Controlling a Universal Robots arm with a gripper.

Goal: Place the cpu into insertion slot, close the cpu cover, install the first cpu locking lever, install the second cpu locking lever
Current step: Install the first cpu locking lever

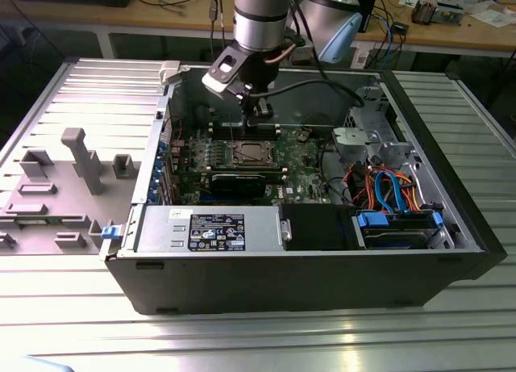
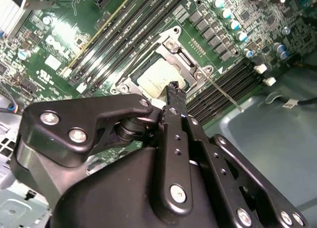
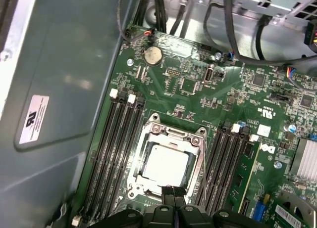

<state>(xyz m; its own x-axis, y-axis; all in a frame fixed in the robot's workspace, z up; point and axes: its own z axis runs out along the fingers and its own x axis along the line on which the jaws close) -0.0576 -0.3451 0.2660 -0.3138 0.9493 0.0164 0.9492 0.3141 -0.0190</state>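
- A grey panel (image 1: 81, 106) lies flat, well apart from the socket (image 1: 247, 152), on the exterior view's left.
- The open computer case (image 1: 306, 283) holds the green board, and the socket sits in the middle part of that board.
- A grey power supply box (image 1: 205, 229) with a dark label stands near the socket, on its front side in the exterior view.
- Long black memory slots (image 3: 121, 144) run just beside the socket on two opposite sides.
- The chip (image 3: 166, 166) already lies inside the socket, and its pale silver top shows in both wrist views.
- The cover frame (image 3: 173, 135) lies flat down over the socket, and the chip shows through its square opening.
- The gripper (image 1: 258, 114) hangs close over one edge of the socket.
- Its fingertips (image 3: 168, 192) are pressed together, with nothing between them. Whether they touch the socket I cannot tell.
- In the second wrist view a thin metal rod (image 2: 224, 93) reaches from one corner of the socket out across the memory slots beside it.
- A round coin battery (image 3: 153, 54) sits on the board, apart from the socket, beyond the ends of the memory slots.
- A grey metal drive cage (image 1: 367, 138) stands well apart from the socket, on the exterior view's right.
- Blue and orange cables (image 1: 387, 186) lie below that cage, also far from the socket.
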